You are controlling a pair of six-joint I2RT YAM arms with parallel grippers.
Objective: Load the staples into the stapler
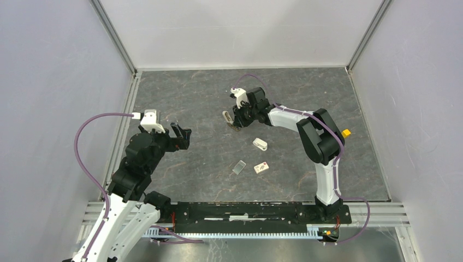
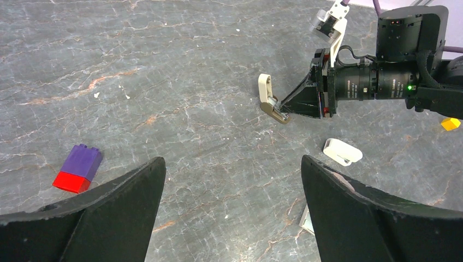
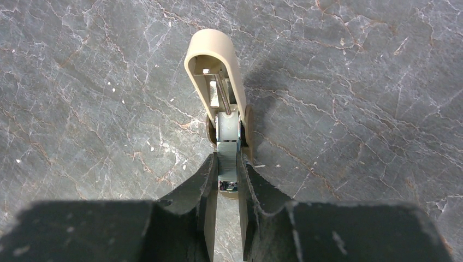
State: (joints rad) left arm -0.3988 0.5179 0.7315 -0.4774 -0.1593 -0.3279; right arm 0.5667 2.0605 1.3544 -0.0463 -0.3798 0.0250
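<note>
The right fingers [image 3: 206, 188] clamp a strip of staples in the hinged-open stapler's metal magazine at the far middle of the counter [image 1: 185, 93]. The staples' white box [image 1: 261, 168] and another grey strip [image 1: 238, 167] lie side by side nearer the arms. The left fingers [image 2: 125, 202] stand wide apart, holding nothing.

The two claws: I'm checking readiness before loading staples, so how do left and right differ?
The left claw is wide open and empty; the right claw is shut on a strip of staples in the opened tan stapler. The left claw hangs apart from every item; the right claw reaches to the far middle of the table. Both are black.
</note>
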